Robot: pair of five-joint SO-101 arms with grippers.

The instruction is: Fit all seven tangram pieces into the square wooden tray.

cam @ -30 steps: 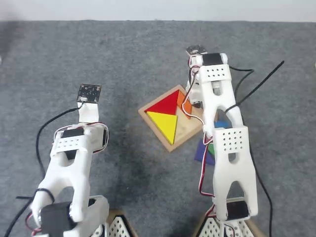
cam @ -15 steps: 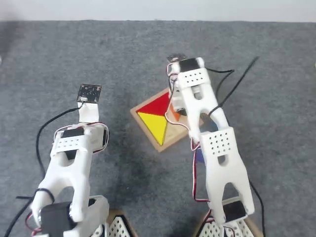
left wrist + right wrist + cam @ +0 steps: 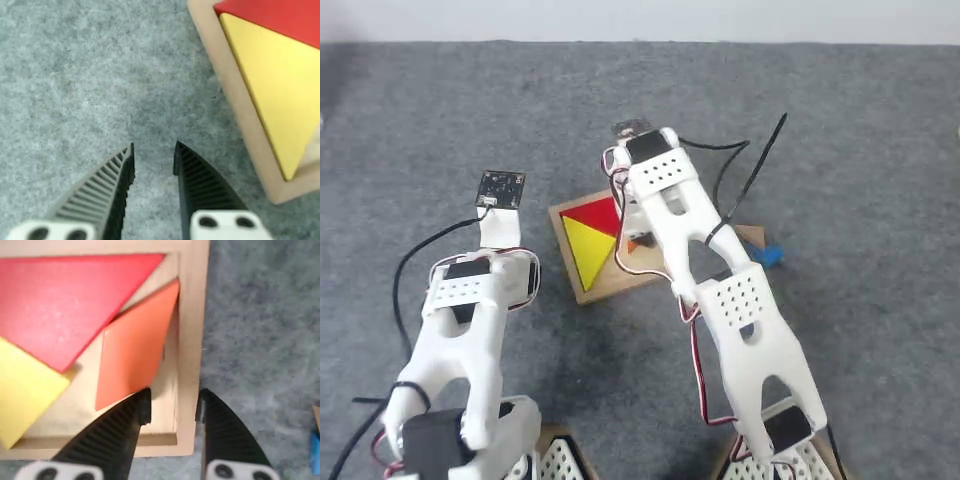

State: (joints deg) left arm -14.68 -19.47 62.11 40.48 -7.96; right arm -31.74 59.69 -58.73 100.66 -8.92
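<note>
The wooden tray (image 3: 582, 292) lies on the grey mat (image 3: 440, 120) between the two arms. It holds a red triangle (image 3: 597, 213), a yellow triangle (image 3: 583, 246) and an orange piece (image 3: 135, 355). The right gripper (image 3: 172, 402) straddles the tray's rim, one finger inside and one outside. The left gripper (image 3: 152, 150) hovers just beside the tray, fingers slightly apart, holding nothing. A blue piece (image 3: 769, 256) lies on the mat, apart from the tray.

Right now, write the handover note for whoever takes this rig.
Left gripper: open, over the carpet beside the wooden tray.
Right gripper: jaws astride the tray's wall, not clamped on it.
Done: red triangle, yellow triangle and orange piece lie in the tray.
Left: four pieces to fit, among them the blue piece on the carpet.
</note>
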